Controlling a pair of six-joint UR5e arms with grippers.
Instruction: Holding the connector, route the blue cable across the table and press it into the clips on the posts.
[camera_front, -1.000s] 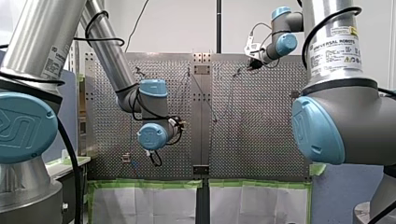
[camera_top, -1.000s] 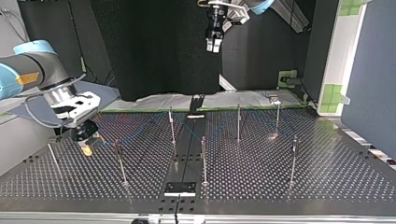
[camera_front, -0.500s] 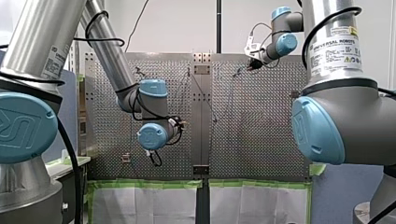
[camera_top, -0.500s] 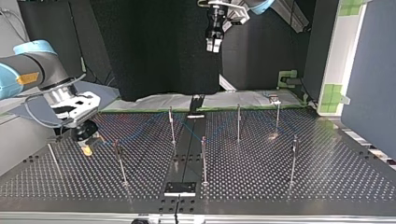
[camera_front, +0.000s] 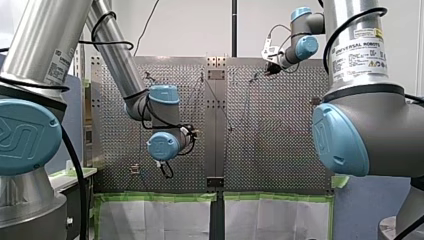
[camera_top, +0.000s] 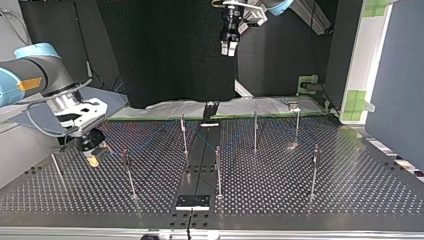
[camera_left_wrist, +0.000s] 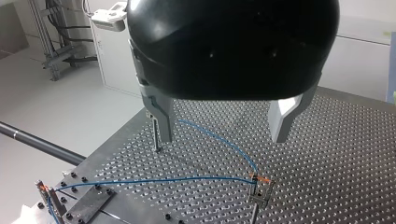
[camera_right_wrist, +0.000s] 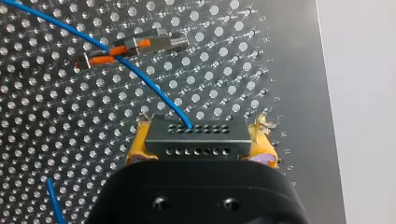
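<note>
My right hand (camera_top: 93, 154) is clamped on the connector (camera_right_wrist: 194, 136), a dark block with two rows of small holes. The yellow pads (camera_right_wrist: 134, 148) squeeze it from both sides. The connector hangs low, just over the perforated surface (camera_right_wrist: 233, 56), whose edge runs near the connector on one side.

The blue cable (camera_right_wrist: 140, 77) leaves a hole in the connector's upper row and runs away from it in a shallow curve. Just ahead of the connector the cable crosses an orange-and-grey clip (camera_right_wrist: 133, 47). I cannot tell whether it is seated in the clip or only lies across it. A short second stretch of blue shows behind the connector, beside the hand's black body.

My left hand (camera_left_wrist: 222, 123) is well apart from the connector and high above the surface. Its metal fingers (camera_left_wrist: 161, 116) are spread wide with nothing between them. Below it, the cable comes down to the orange-topped head of a post (camera_left_wrist: 259, 189) and bends there. From the bend it runs on to a second clip (camera_left_wrist: 43, 189) beside a dark plate (camera_left_wrist: 88, 205).

In the top view thin posts stand across the surface. The nearest post (camera_top: 129, 172) is just beside the connector, and the others are well apart from it.
</note>
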